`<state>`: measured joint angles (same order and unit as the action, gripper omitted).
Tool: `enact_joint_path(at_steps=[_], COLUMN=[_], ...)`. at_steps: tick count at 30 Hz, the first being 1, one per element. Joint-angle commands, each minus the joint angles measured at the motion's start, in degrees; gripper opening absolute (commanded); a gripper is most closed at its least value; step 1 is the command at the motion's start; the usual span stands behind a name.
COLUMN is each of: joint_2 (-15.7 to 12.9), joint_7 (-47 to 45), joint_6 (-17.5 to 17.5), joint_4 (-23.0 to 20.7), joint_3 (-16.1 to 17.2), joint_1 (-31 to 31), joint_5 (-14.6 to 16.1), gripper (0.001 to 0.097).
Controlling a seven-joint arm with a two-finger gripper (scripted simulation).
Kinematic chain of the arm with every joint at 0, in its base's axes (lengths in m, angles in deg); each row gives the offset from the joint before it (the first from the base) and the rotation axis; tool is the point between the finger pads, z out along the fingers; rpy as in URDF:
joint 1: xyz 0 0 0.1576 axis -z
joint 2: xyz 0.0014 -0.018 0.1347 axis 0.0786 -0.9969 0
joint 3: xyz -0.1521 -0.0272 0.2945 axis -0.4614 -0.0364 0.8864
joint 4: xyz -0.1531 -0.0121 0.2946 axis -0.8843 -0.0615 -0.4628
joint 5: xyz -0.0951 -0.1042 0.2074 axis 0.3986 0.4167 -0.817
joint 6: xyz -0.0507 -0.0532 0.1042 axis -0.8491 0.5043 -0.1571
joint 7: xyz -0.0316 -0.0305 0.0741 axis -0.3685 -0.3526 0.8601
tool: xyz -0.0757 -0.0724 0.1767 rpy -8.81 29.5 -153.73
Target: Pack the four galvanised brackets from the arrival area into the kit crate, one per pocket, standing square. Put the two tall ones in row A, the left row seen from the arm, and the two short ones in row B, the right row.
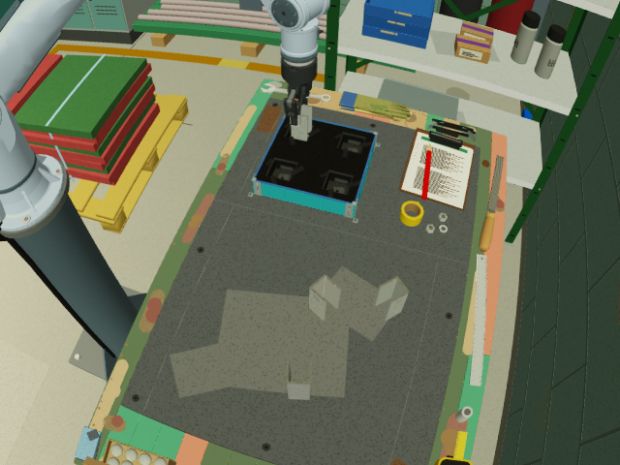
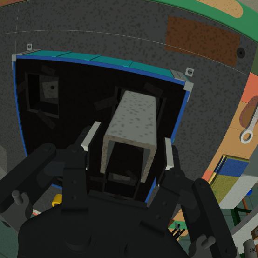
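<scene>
The kit crate (image 1: 315, 165) sits at the far end of the mat, teal-walled with a black inside and four pockets. A tall galvanised bracket (image 1: 299, 127) (image 2: 131, 130) stands upright in its far left pocket, where my gripper (image 1: 297, 111) (image 2: 127, 146) is open around the bracket's top and holds nothing. The other three pockets are empty. On the near half of the mat stand three more brackets: one (image 1: 324, 296) near the middle, one (image 1: 392, 296) to its right, and a short one (image 1: 299, 383) nearer the front edge.
A clipboard (image 1: 437, 167) with a red pen lies right of the crate. A yellow tape roll (image 1: 411, 213) and three nuts sit in front of it. A file (image 1: 491, 202) and a ruler lie along the right edge. A wrench and gloves lie behind the crate.
</scene>
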<state>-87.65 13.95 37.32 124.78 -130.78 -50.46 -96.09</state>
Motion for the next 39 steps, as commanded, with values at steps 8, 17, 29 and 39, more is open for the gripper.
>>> enact_joint_path(at_steps=[8,17,29,39], joint_2=[2.48,5.60,6.06,6.10], joint_7=[2.18,5.19,5.68,5.69], joint_6=[2.85,7.02,7.72,7.74], joint_4=[-0.51,-1.65,-1.88,-1.90], joint_3=[-2.44,-5.56,-6.04,-6.07], joint_1=[-1.07,-2.49,-2.71,-2.72], joint_5=[2.86,6.76,7.39,7.40], gripper=[0.0600,0.0600,0.0600,0.0600])
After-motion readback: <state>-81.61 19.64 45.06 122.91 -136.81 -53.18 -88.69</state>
